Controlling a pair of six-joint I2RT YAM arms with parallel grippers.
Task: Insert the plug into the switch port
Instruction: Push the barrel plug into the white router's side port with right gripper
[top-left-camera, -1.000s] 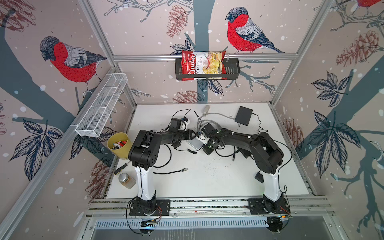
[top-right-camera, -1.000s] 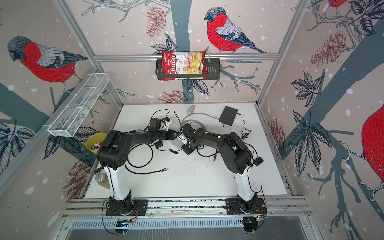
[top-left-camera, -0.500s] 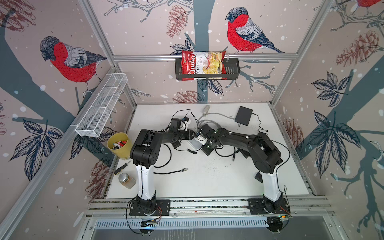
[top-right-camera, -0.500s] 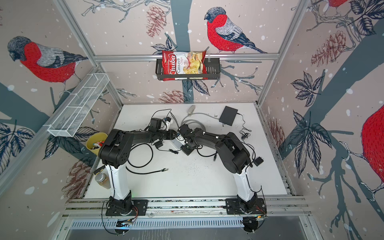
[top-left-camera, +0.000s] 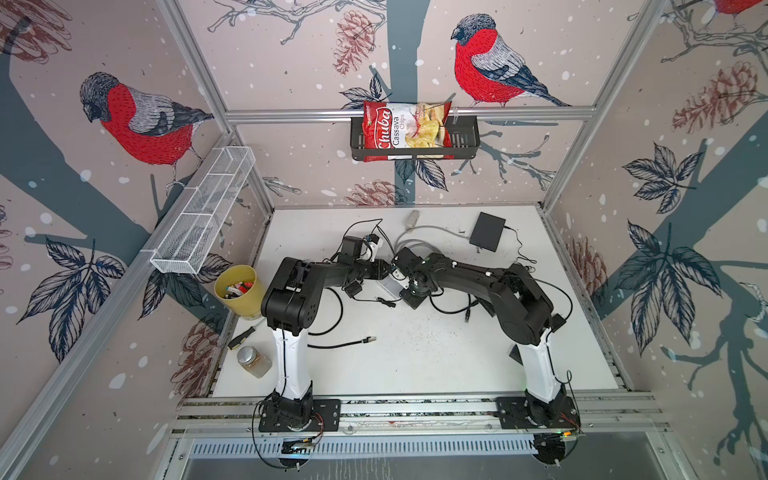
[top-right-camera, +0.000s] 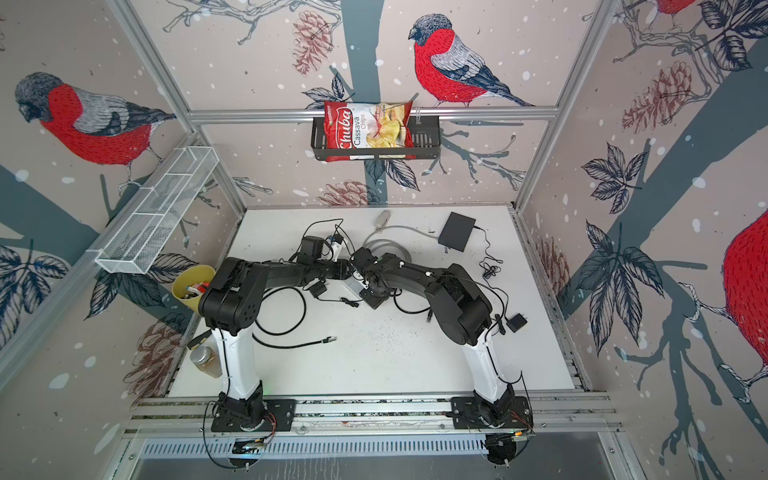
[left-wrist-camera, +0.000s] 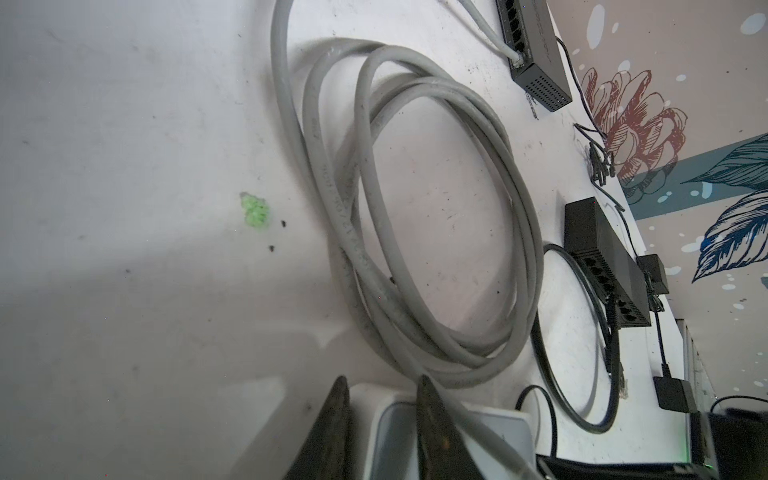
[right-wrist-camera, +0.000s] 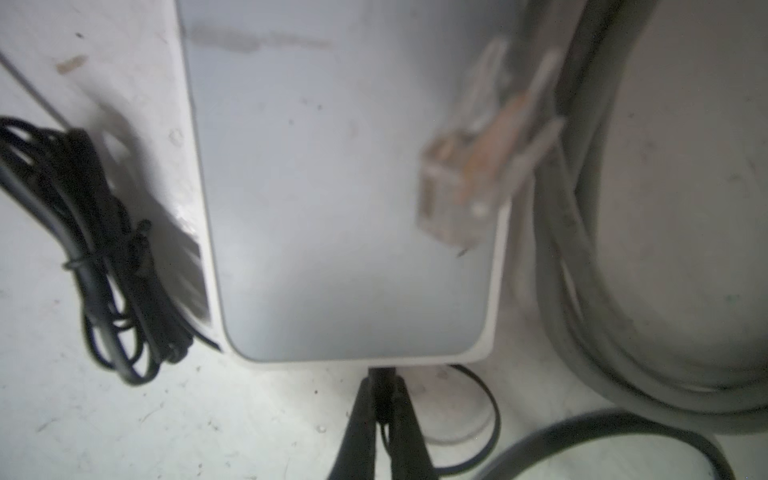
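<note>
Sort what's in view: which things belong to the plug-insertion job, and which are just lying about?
Job: clear plug, grey cable, white box, black cord in the shut right claw.
Lying about: yellow cup, jar, screwdriver, chips bag, loose black cable.

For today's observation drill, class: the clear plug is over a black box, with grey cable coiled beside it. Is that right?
No. The box under the clear plug is pale grey-white, not black, as the right wrist view shows. The grey cable is indeed coiled beside it.
</note>
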